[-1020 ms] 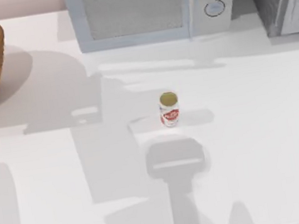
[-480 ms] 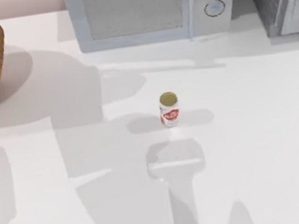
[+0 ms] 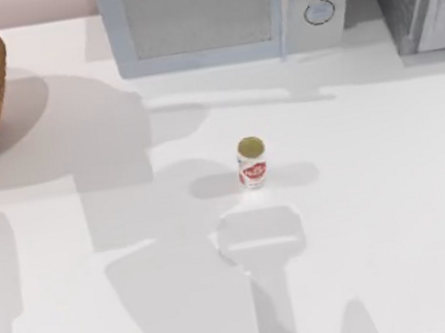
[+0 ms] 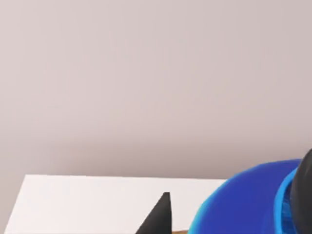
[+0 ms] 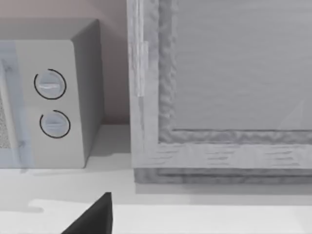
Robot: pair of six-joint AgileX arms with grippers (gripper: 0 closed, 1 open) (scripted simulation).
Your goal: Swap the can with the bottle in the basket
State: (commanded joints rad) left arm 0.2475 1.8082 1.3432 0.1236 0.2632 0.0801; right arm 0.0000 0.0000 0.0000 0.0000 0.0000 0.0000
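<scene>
Only arm shadows have shifted across the table (image 3: 394,191); the can (image 3: 252,163) stands unmoved. Left gripper (image 4: 234,214) holds the bottle (image 4: 248,204), while the right gripper's state cannot be told. A loose hold could drop the bottle.

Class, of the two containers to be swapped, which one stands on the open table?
The can, white with a red label, stands upright mid-table; the blue bottle sits by the left gripper's finger.

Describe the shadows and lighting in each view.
Top view: broad soft grey shadows cross the white table, and paired faint shadows flank the can. Left wrist view: even, flat light on the wall, with the bottle at the frame's edge. Right wrist view: the microwave has a shaded side.
</scene>
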